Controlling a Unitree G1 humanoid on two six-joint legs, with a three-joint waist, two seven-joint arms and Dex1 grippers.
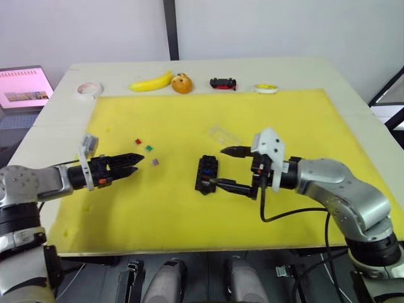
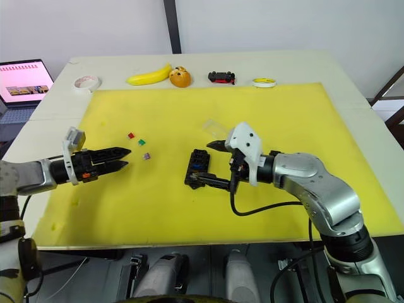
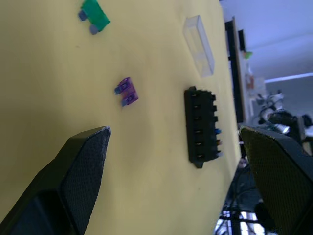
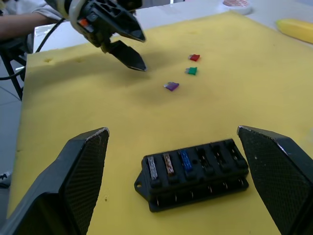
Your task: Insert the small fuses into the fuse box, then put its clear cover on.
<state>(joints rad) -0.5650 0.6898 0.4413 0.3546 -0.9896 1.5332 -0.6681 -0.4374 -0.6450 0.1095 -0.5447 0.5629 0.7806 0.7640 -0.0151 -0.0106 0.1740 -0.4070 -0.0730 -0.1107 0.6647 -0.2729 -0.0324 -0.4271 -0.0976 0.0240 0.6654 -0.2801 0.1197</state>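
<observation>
I see my right gripper (image 1: 227,167) wide open around the fuse box (image 4: 195,171) (three fuses seated); left gripper (image 1: 136,163) wide open, empty, near the purple fuse (image 4: 171,86).

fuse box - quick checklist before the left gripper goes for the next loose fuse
1. Fuse box flat on the yellow mat: ok.
2. Free slots: ok, three hold fuses (grey, brown, blue), the rest look empty.
3. Left gripper open and empty: ok.
4. Purple fuse nearest its tips, with nothing lying against it: ok. Green fuse and red fuse lie further off.
5. Right gripper open astride the box, not holding it: ok.
6. Clear cover apart from the box: ok.
</observation>
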